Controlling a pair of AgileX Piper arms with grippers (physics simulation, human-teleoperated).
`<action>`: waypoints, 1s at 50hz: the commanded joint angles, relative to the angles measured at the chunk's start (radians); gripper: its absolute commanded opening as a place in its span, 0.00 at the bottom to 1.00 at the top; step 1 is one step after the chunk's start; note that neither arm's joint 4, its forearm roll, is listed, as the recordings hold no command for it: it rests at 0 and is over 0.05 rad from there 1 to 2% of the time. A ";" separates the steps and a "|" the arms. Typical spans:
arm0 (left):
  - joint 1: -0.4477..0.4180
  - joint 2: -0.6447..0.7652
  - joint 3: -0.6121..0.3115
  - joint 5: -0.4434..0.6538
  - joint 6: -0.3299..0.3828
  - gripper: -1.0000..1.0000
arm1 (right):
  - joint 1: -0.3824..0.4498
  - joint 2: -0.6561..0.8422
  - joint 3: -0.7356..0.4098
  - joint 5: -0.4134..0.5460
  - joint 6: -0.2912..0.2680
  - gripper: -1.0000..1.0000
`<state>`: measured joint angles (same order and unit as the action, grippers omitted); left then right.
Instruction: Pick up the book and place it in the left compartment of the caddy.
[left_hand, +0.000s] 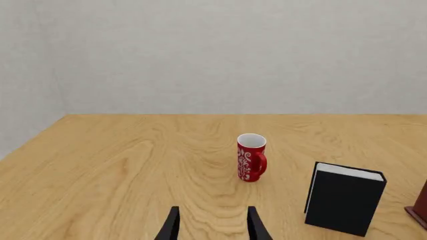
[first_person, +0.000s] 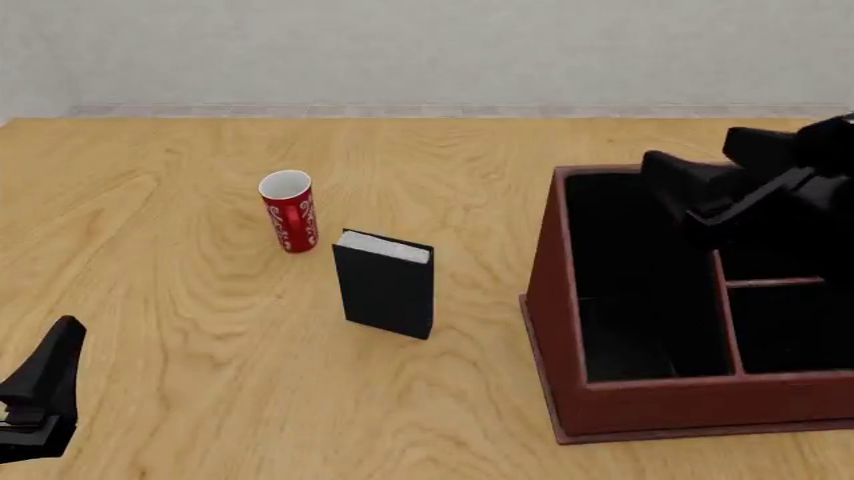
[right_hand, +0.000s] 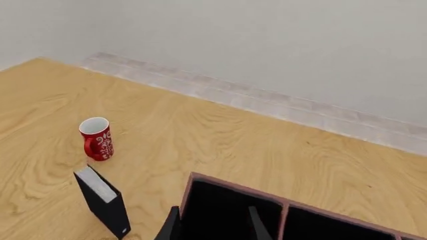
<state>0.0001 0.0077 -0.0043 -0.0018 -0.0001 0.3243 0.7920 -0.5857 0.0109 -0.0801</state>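
Your left gripper (first_person: 40, 400) sits low at table's near left edge, fingers spread, holding nothing. Book (first_person: 386, 284) stands upright on table (first_person: 174, 300), between red cup (first_person: 288, 211) and caddy (first_person: 627, 400), touching neither. Your right gripper (right_hand: 212, 224) hovers above caddy's left compartment (first_person: 627, 290), fingers parted, empty.

I see a light wooden table (first_person: 200, 330) with pronounced grain filling most of my front view. Behind its far edge stands a plain pale grey wall (first_person: 400, 50). Lighting is even, shadows soft.
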 joint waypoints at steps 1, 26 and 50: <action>0.000 0.000 0.000 0.000 0.000 1.00 | 0.067 0.127 -0.084 0.027 -0.010 1.00; 0.000 0.000 0.000 0.000 0.000 1.00 | 0.153 0.325 -0.245 0.115 -0.041 1.00; 0.000 0.000 0.000 0.000 0.000 1.00 | 0.255 0.487 -0.407 0.223 -0.051 1.00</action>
<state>0.0001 0.0077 -0.0043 -0.0019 -0.0002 0.5441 1.2158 -0.9337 0.1895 -0.1266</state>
